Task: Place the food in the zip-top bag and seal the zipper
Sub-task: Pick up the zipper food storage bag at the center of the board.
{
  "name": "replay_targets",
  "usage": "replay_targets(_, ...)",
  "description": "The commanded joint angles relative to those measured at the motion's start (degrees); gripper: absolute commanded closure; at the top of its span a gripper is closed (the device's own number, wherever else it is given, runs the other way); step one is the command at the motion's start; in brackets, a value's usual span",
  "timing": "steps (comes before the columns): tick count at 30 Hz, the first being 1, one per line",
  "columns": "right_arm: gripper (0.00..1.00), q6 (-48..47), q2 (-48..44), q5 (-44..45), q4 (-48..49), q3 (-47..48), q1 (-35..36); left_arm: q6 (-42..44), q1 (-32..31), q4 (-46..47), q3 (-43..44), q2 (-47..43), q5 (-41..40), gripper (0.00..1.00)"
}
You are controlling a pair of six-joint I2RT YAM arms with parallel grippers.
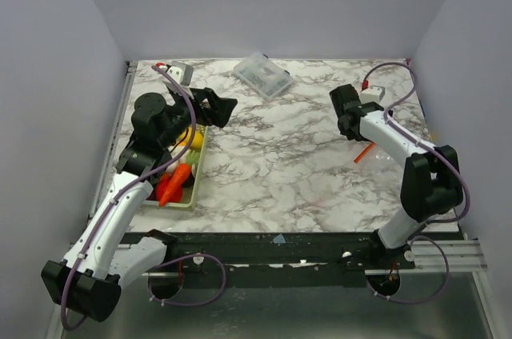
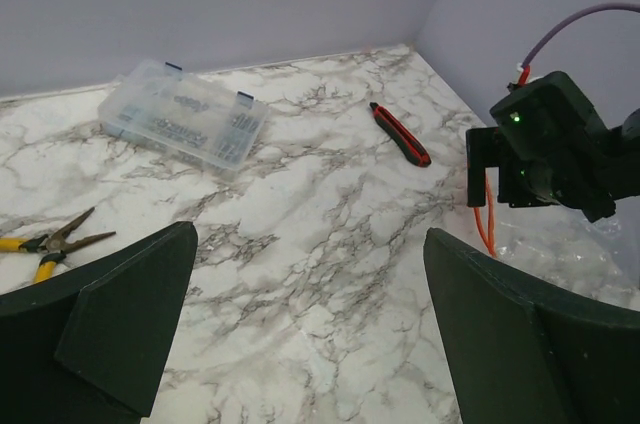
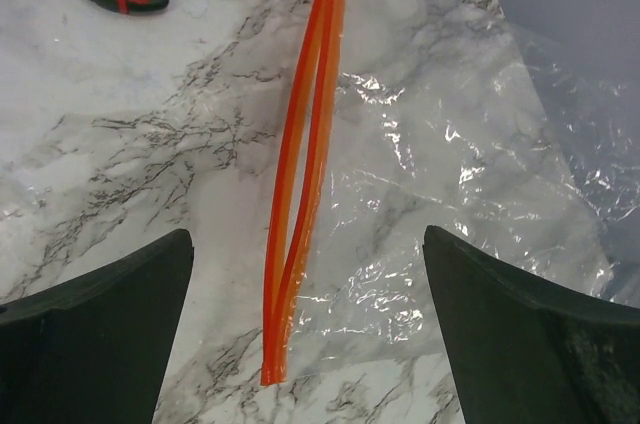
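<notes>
Right hand (image 3: 305,234): fingers spread as wide as they go, nothing gripped. It is poised over the zipper (image 3: 305,144) with one finger to each side, and no contact can be made out. It sits to the near right of the clear lidded box (image 1: 262,75).

Left hand (image 2: 310,234): likewise fully spread and empty, above bare counter (image 1: 272,171). It sits to the near left of the box, by the far end of the pale green basket (image 1: 194,189).

Zip-top bag (image 3: 450,174): clear, crinkled film lying flat on the counter, to the near right of the box.

Zipper: red-orange strip.
- Long axis: diagonal in the top view, near-left to far-right; almost straight away from the right hand in the wrist view.
- Tracks: parted along the middle and meeting at the ends.
- Mouth: the film spreads to the right of the strip, so the mouth faces left.

Food: piled in the basket, to the near left of the box.
- Carrot (image 1: 178,181): orange, long axis diagonal, near-left to far-right.
- Lemon (image 1: 194,141): yellow, at the basket's far end.
- A red piece lies beside the carrot; its kind is unclear.

Utility knife (image 2: 400,134): red and black, lying to the right of the box, to the left of the zipper's far end.

Pliers (image 2: 50,244): yellow handles, lying to the near left of the box with the nose parted.
</notes>
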Motion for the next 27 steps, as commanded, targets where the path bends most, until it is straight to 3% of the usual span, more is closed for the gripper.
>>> replay_targets(1, 0.00, 9.71, 4.65, 5.19, -6.76, 3.57, 0.08, 1.32, -0.38, 1.01, -0.01, 0.17, 3.04, 0.01)
replay_targets(7, 0.02, 17.87, 15.47, 13.84, -15.91, 9.78, -0.09, 1.22, -0.38, 0.93, 0.20, 0.76, 3.86, 0.02)
replay_targets(10, 0.08, 19.44, 19.70, 16.70, -18.45, 12.23, -0.03, 0.87, -0.36, 1.20, 0.33, 1.12, 4.82, 0.01)
replay_targets(16, 0.15, 20.02, 23.54, 22.73, -19.97, 13.18, -0.15, 0.24, -0.42, 1.30, 0.47, 1.58, 5.74, 0.02)
replay_targets(27, 0.22, 19.65, 27.47, 24.66, -17.59, 11.43, -0.88, -0.56, -0.38, 1.73, 0.38, 2.06, 6.98, 0.02)
